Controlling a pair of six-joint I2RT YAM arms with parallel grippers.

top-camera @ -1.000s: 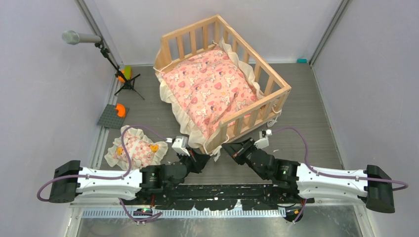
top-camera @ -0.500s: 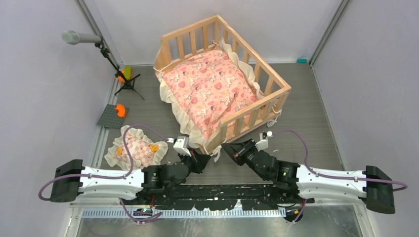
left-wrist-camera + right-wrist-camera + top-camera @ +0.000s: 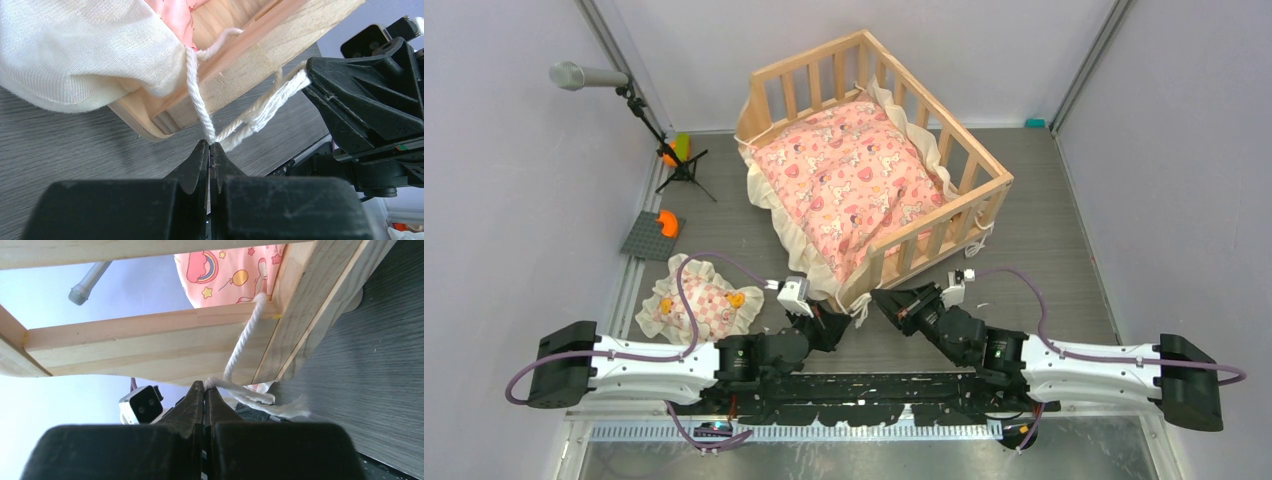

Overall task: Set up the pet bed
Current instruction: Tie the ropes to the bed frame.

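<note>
Tightly closed left jaws pinch white cord (image 3: 198,100) beside pet bed (image 3: 250,55) corner; right jaws likewise.

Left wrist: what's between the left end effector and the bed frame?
A white cord, pinched by the left end effector, runs up to the bed frame. Left wrist view.

Cushion (image 3: 849,180) in pet bed (image 3: 937,215); cord (image 3: 200,102) at bed's near corner; small pillow (image 3: 696,300) on table (image 3: 1044,240) left of it
</note>
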